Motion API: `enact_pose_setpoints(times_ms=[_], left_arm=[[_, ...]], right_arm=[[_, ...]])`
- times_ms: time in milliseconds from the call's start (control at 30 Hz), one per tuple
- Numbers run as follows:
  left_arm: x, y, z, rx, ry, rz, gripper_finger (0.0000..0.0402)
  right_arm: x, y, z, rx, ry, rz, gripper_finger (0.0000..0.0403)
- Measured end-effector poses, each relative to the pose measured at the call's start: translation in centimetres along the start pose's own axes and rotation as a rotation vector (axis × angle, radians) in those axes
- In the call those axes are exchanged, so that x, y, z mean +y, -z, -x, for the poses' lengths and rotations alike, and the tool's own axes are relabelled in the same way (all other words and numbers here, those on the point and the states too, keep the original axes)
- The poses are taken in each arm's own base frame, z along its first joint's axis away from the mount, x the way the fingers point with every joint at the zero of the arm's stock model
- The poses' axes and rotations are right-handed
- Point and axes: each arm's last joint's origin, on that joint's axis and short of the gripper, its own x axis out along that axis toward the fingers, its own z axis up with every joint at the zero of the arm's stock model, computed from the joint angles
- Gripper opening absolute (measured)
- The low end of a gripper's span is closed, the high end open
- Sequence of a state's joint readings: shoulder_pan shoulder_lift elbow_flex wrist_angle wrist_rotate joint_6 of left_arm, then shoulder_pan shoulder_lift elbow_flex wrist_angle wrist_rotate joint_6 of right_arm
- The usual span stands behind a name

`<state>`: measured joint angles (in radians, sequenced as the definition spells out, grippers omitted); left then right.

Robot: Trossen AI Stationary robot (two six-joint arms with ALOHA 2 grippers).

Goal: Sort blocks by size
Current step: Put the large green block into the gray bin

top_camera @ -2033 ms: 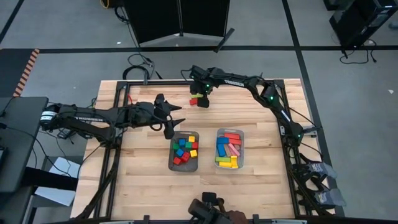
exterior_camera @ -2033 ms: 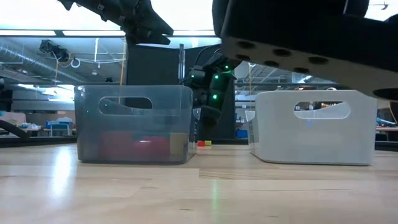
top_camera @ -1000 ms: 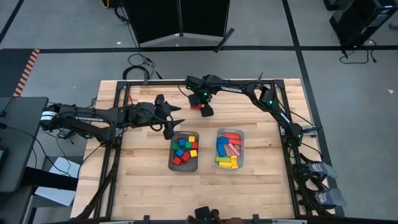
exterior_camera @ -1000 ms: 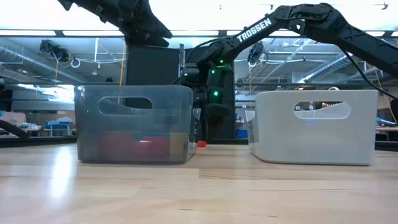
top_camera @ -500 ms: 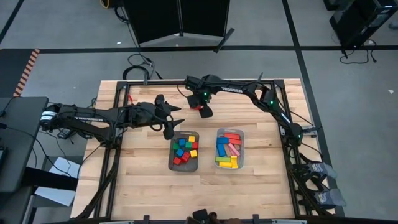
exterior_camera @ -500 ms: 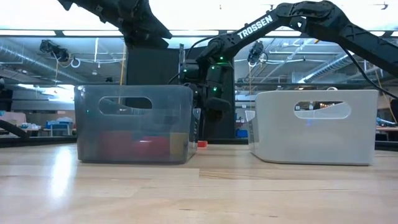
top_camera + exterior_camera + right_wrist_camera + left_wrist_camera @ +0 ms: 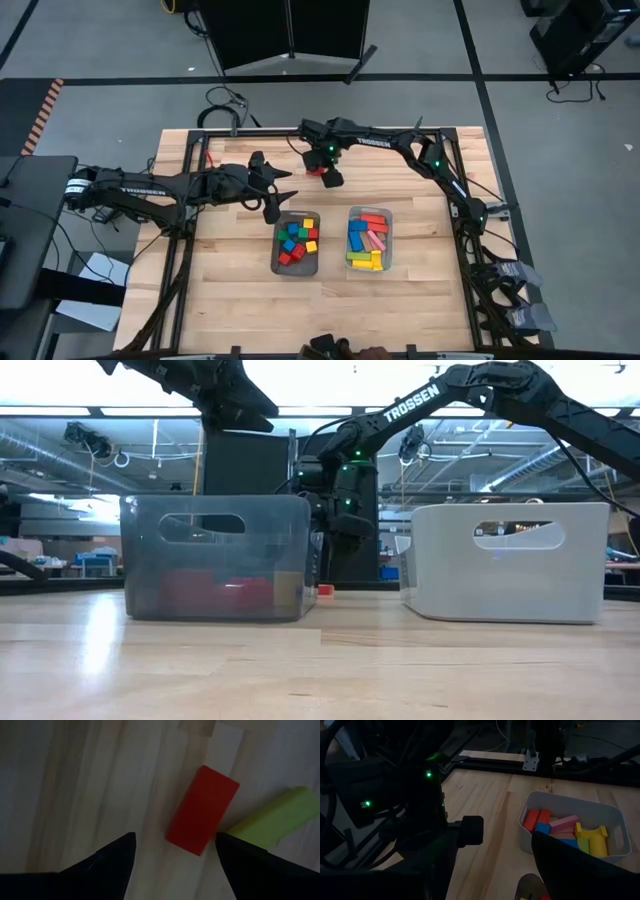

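Red bar block [image 7: 202,810] lies flat on the counter [image 7: 230,290] near the far edge, with a green block [image 7: 272,817] touching its corner. Change: two seconds back the right end effector [image 7: 328,177] sat just off these blocks, which showed beside it from above; it has since come over them and now hangs right above, so the overhead view shows only a sliver of red under it. Its fingers [image 7: 107,857] stand spread either side of the red bar, not touching, nothing held. Reads as lining up a pick of the red bar; grasp not made yet.

Left end effector [image 7: 272,205] has not moved in that time, parked above the counter just off the dark grey tray's [image 7: 277,262] far-left corner, fingers spread, empty.

Counts: two trays mid-counter. The dark grey tray holds small cubes, roughly ten, in red, blue, green and yellow. The pale tray [image 7: 385,215] holds longer bars, about ten, in red, blue, pink, green and yellow. Loose on the counter: two blocks. Sorting looks nearly done, judging by how few remain out.
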<state>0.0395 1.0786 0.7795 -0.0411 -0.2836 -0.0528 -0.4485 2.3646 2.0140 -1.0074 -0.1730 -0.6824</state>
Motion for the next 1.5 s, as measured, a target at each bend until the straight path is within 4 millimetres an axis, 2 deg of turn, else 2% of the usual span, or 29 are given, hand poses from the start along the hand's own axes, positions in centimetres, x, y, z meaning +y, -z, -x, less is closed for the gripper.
enact_pose_setpoints(times_ms=[333, 600, 800, 1033, 1233, 1300, 1500], left_arm=[[0.0, -0.3, 0.0, -0.029, 0.002, 0.012, 0.0264], [0.0, -0.3, 0.0, -0.025, 0.001, 0.015, 0.0264], [0.1, -0.3, 0.0, -0.028, -0.005, 0.017, 0.0264], [0.1, -0.5, 0.0, -0.052, -0.005, 0.02, 0.0264], [0.1, -0.6, 0.0, -0.056, -0.004, 0.022, 0.0264], [0.1, -0.6, 0.0, -0.056, -0.004, 0.026, 0.0264], [0.1, -0.5, 0.0, -0.05, -0.003, 0.035, 0.0264]], right_arm=[[-0.3, 0.0, 0.0, 0.028, 0.064, 0.056, 0.0286], [-2.1, -0.4, 2.4, -0.144, 0.136, 0.001, 0.0285], [-4.4, 1.3, 1.5, -0.168, 0.149, -0.158, 0.0283], [-4.5, 1.2, 1.4, -0.164, 0.164, -0.233, 0.0286], [-4.2, 2.0, -2.0, -0.045, 0.123, -0.273, 0.0287], [-4.4, 1.7, -1.5, -0.056, 0.133, -0.298, 0.0287], [-4.8, 1.2, -1.9, -0.044, 0.13, -0.307, 0.0286]])
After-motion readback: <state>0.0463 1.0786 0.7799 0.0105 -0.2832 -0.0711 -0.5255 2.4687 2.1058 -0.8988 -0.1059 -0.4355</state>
